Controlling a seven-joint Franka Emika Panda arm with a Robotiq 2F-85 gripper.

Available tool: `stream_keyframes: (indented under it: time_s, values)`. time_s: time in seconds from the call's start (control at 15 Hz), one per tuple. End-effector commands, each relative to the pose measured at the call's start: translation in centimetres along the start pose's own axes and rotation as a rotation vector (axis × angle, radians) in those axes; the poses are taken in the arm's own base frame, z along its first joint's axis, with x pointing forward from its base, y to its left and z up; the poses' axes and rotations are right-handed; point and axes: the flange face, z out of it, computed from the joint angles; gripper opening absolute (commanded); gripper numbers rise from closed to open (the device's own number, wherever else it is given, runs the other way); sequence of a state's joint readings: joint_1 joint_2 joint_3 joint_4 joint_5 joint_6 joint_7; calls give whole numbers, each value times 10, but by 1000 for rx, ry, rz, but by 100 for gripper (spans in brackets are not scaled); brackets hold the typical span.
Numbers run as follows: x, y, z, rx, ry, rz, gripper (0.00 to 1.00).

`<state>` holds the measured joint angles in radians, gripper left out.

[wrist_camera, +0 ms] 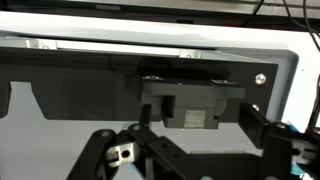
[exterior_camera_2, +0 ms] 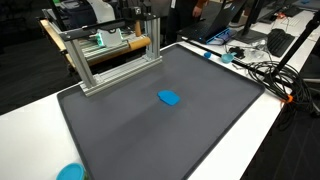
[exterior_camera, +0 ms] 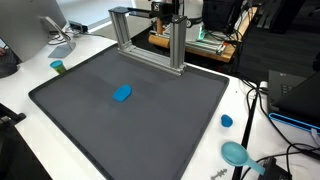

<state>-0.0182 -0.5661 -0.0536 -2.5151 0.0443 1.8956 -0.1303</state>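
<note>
Up at the far edge of a lab bench, a Panda's Robotiq gripper (wrist_camera: 190, 165) hangs with its jaws spread wide and a black block between them, as the wrist view shows. Only parts of the arm (exterior_camera: 166, 10) show in an exterior view, at the top edge just behind an aluminium frame (exterior_camera: 150, 35) that stands on the far rim of a dark grey mat (exterior_camera: 90, 130). The block is the thing closest to the tool. A small blue lump (exterior_camera: 122, 93) lies flat near the mat's middle, well apart from both; it is seen in both exterior views (exterior_camera_2: 169, 98). Off the mat, on the white table (exterior_camera: 30, 80), sit a green cup (exterior_camera: 58, 67) at the far left, a small blue cap (exterior_camera: 227, 121) and a teal scoop (exterior_camera: 235, 153) at the near right beside loose cables (exterior_camera: 262, 100).

Judged from here, any move over the mat goes best by clearing the frame's crossbar first, keeping the jaws spread and square to the lump's long side, and descending straight, since the low, rounded piece could skid on the mat if nudged off-centre.
</note>
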Motion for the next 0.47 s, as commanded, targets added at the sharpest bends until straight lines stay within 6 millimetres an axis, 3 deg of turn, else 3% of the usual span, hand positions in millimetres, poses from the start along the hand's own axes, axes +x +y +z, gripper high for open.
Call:
stream_keyframes:
  time_s: [0.0, 0.13, 0.2, 0.27, 0.4]
  values:
    - [-15, 30, -35, 53, 80, 74, 100]
    - [-27, 60, -62, 68, 172, 102, 100]
    - [-10, 40, -36, 34, 91, 81, 100]
    - [-13, 49, -44, 39, 112, 91, 100]
    - [-14, 47, -43, 39, 111, 87, 100]
